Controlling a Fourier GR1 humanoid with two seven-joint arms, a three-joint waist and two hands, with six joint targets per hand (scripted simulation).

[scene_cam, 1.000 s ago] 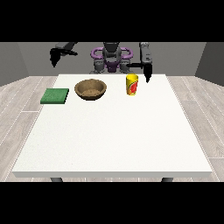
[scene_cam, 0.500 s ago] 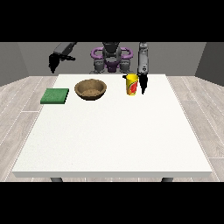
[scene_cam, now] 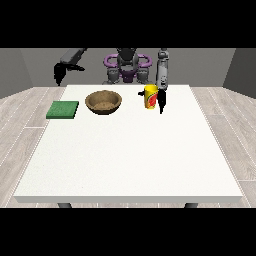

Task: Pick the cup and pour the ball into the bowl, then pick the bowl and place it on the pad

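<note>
Working back from the near edge, the white table (scene_cam: 125, 165) is bare across the lower half of the frame; everything that matters sits in a row in the upper part. At upper left lies the flat green pad (scene_cam: 63, 109), and beside it, apart, the brown bowl (scene_cam: 103, 101) stands upright with its mouth open to the top. Right of centre stands the yellow cup (scene_cam: 150, 96), upright on the table; the ball cannot be seen from here and is presumably inside it.

The hand at the view's right (scene_cam: 161, 99) hangs just beside the cup's right flank, fingers pointing downward. Whether they touch the cup or have closed on it, I cannot tell. Farther back, at upper left, the other hand (scene_cam: 58, 74) hangs off the table's edge, its fingers too small to read.

The cup looks light, stiff and smooth-walled, so probably slippery. A grasp round its middle, below the rim, seems best, keeping it upright until it is over the bowl. The bowl looks rigid and heavier, best taken by its rim.
</note>
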